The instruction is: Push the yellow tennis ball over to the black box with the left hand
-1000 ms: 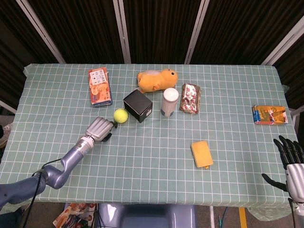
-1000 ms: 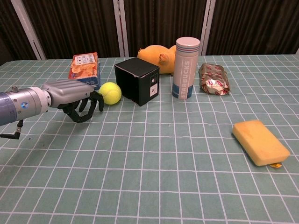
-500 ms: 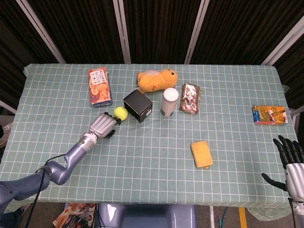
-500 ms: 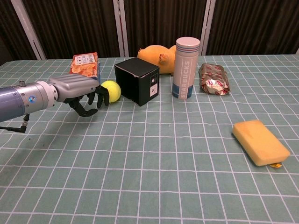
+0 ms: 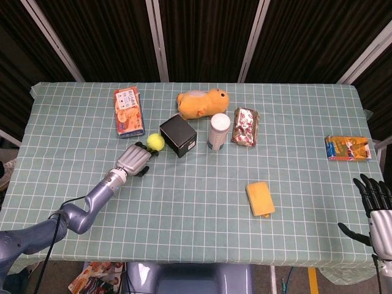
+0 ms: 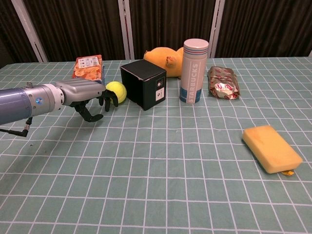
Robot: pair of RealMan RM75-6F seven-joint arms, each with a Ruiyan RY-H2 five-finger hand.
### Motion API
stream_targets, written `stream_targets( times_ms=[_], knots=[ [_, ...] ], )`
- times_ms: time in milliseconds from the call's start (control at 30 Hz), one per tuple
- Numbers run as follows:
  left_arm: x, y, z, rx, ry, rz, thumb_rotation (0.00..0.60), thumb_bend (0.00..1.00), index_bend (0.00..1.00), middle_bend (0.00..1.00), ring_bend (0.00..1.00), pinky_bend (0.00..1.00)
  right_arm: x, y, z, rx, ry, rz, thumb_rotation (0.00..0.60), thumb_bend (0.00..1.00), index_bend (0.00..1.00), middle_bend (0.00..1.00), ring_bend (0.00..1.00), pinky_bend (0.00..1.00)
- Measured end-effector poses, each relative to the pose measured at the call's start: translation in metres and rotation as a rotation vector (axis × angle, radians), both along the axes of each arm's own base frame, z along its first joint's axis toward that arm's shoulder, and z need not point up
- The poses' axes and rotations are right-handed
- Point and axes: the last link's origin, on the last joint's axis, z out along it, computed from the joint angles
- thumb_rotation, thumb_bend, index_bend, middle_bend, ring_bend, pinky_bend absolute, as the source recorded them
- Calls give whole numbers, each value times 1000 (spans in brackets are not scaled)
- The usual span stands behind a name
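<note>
The yellow tennis ball (image 5: 154, 142) (image 6: 117, 91) lies against the left side of the black box (image 5: 178, 135) (image 6: 144, 84) near the table's middle. My left hand (image 5: 135, 160) (image 6: 85, 95) lies palm down just left of the ball. Its dark fingertips (image 6: 106, 101) are bent downward and touch the ball's near left side, and it holds nothing. My right hand (image 5: 375, 205) hangs off the table's near right corner with its fingers spread and empty, seen only in the head view.
An orange snack box (image 5: 129, 111) lies behind the left hand. An orange plush toy (image 5: 203, 102), a Starbucks tumbler (image 6: 194, 71) and a foil packet (image 6: 223, 82) stand right of the black box. A yellow sponge (image 6: 271, 148) and an orange packet (image 5: 348, 147) lie further right.
My left hand has moved forward and to the right, coming up against the ball beside the black box. The right hand has not moved.
</note>
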Motion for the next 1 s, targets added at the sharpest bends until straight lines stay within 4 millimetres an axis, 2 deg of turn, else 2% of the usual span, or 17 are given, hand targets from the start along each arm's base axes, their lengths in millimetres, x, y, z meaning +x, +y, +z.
stream_targets(
  times_ms=[233,333,433,533,600,733,900,967,1000],
  knots=[
    [5,0,2,1,-22,-11,600,430,189,255,232,205,1,1,0,4,-1,5,600,115,0,0,0,0],
    [9,0,2,0,-36,-22,600,429,186,242,221,175,2,1,-1,5,-1,8,600,115,0,0,0,0],
    [14,1,1,-7,-56,-26,600,426,180,213,173,64,2,1,-1,5,-1,10,600,115,0,0,0,0],
    [20,4,-1,-18,-79,-25,600,427,177,195,140,0,2,1,0,4,-2,10,600,115,0,0,0,0],
    [25,5,-3,-25,-84,-35,600,427,177,194,139,1,2,1,0,3,-4,8,600,115,0,0,0,0],
    [28,4,-6,-41,-84,-49,600,426,173,191,148,107,1,2,2,0,-7,7,600,114,0,0,0,0],
    [31,1,-4,-35,-79,-86,600,427,172,190,148,21,1,2,2,0,-7,11,600,115,0,0,0,0],
    [32,2,-2,-34,-79,-92,600,426,175,193,148,38,1,2,2,1,-8,13,600,114,0,0,0,0],
    [33,2,-2,-36,-80,-90,600,426,181,198,154,93,2,3,2,0,-9,16,600,114,0,0,0,0]
  ],
)
